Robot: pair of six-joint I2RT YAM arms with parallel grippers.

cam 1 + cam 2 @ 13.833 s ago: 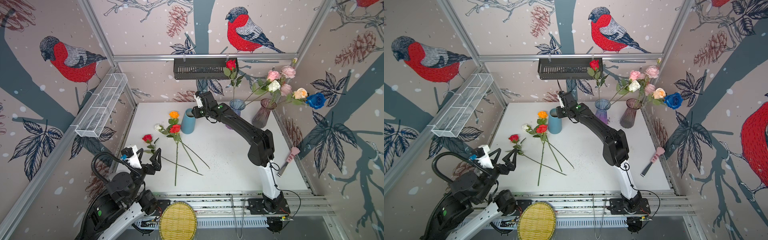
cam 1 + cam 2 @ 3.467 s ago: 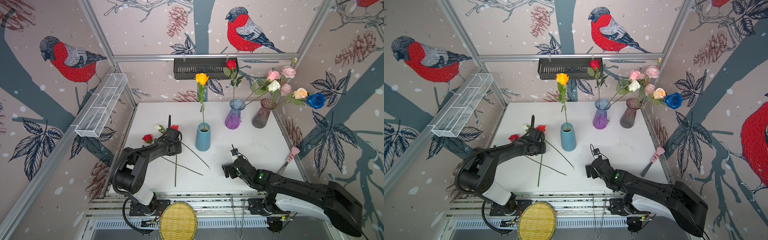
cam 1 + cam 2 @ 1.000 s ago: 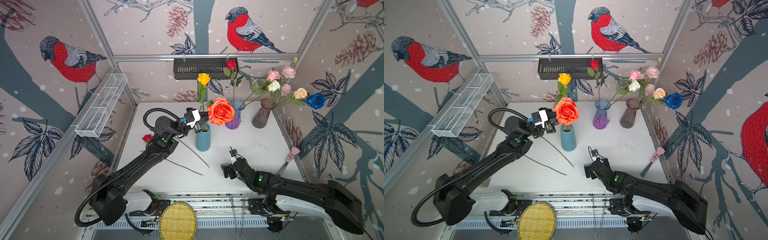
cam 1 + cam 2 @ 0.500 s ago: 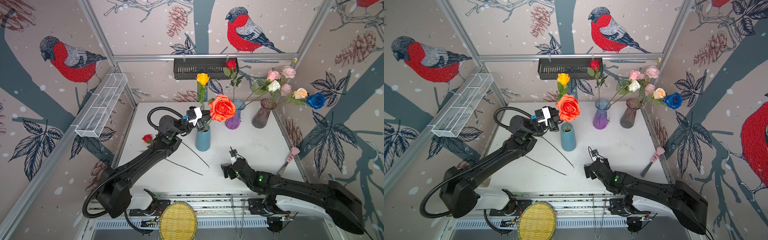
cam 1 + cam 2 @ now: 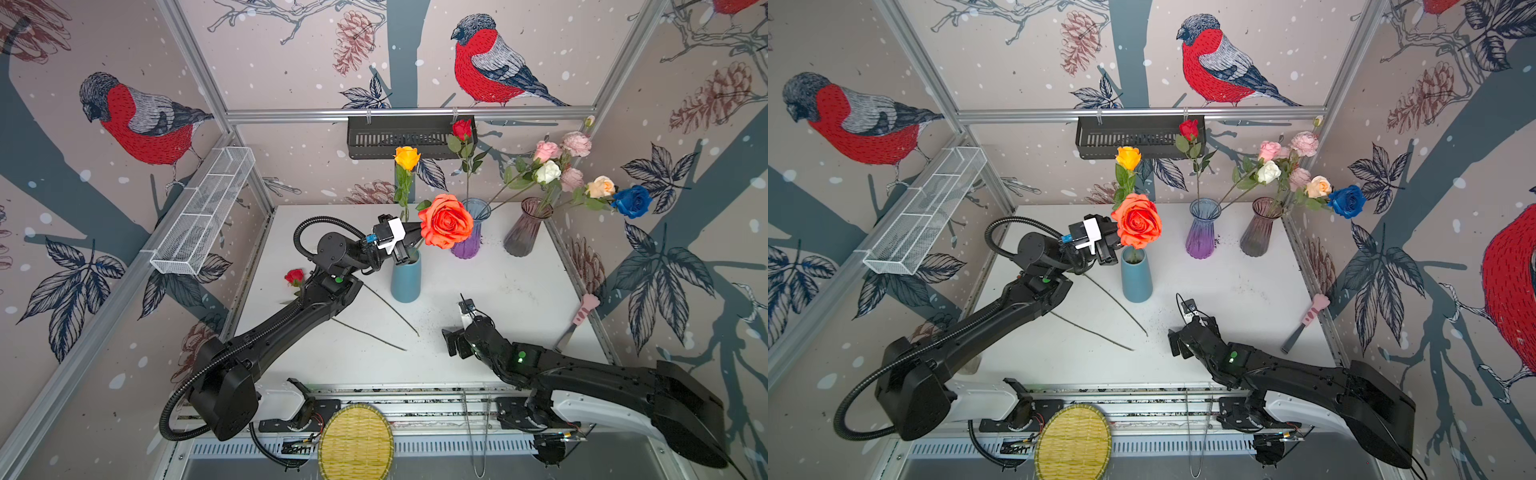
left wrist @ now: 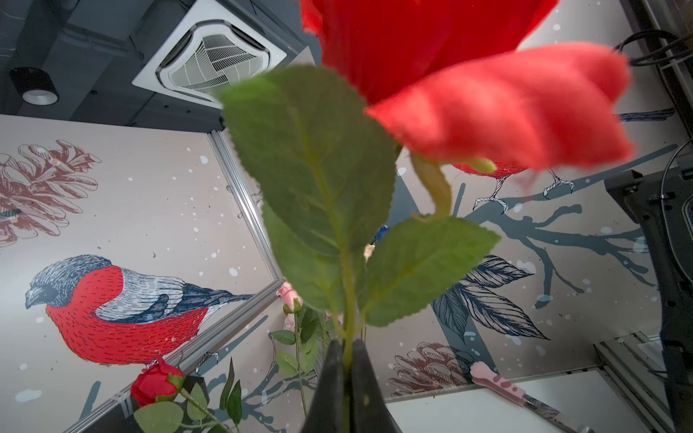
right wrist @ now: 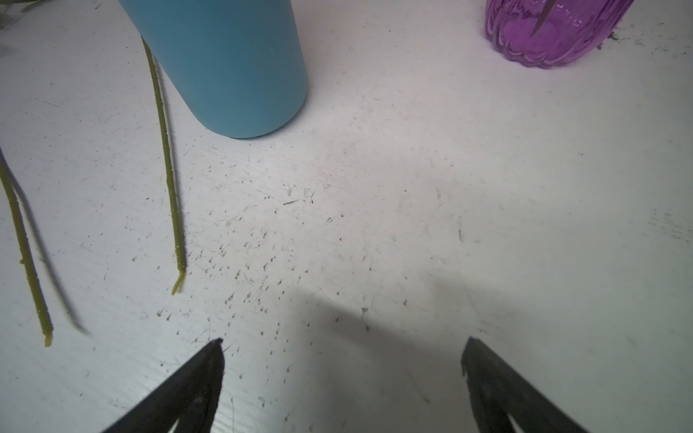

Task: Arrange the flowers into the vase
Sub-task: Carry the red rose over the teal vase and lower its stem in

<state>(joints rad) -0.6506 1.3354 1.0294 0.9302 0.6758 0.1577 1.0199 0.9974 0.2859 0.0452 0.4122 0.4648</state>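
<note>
**Left gripper holds orange-red rose over blue vase**

In both top views the left gripper (image 5: 410, 241) (image 5: 1116, 245) is clamped on the stem of the orange-red rose (image 5: 445, 221) (image 5: 1137, 221). The bloom is raised just above the mouth of the blue vase (image 5: 405, 279) (image 5: 1136, 277). Whether the stem's end is inside the vase cannot be told. A yellow rose (image 5: 406, 158) stands upright in that vase. Two loose stems (image 5: 391, 311) lie on the white counter (image 5: 507, 291) in front of it, and a small red rose (image 5: 294, 276) lies beside the left arm. The right gripper (image 5: 453, 344) sits low near the counter's front, apart from the flowers.

In the left wrist view, the left gripper (image 6: 347, 343) is pinched narrow on the thin green stem, with leaves and red petals (image 6: 487, 97) just beyond.

In the right wrist view, the right gripper (image 7: 343, 345) is spread wide with nothing between its tips. Ahead stand the blue vase (image 7: 228, 63) and a purple vase (image 7: 547, 33).
</note>
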